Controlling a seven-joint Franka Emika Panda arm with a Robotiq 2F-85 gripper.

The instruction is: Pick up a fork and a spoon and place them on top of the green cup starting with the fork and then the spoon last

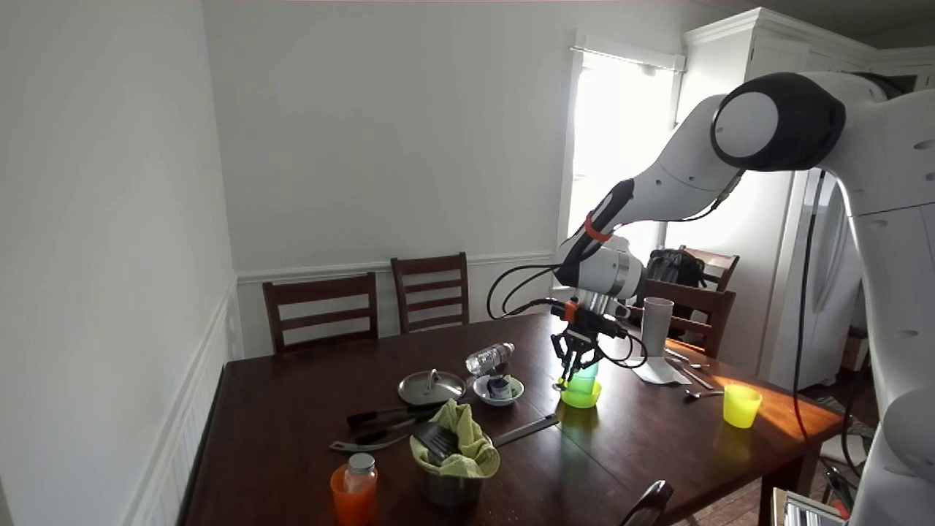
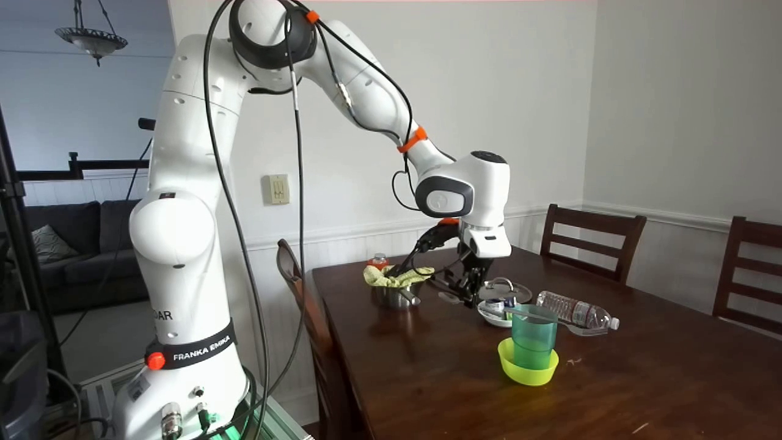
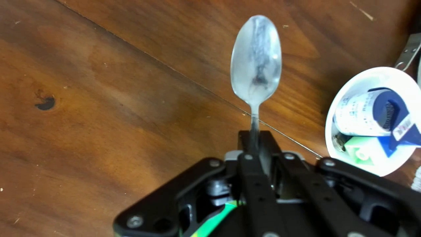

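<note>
gripper pinching a spoon, scoop toward twelve o'clock in the wrist view; in an exterior view, the green cup sits at the gripper's four o'clock, a fork across the rim.

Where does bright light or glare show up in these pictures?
In an exterior view, the window is blown out to white, and sunlight tints the table orange beside the yellow cup; in the wrist view, milder, pale reflections streak the spoon.
</note>
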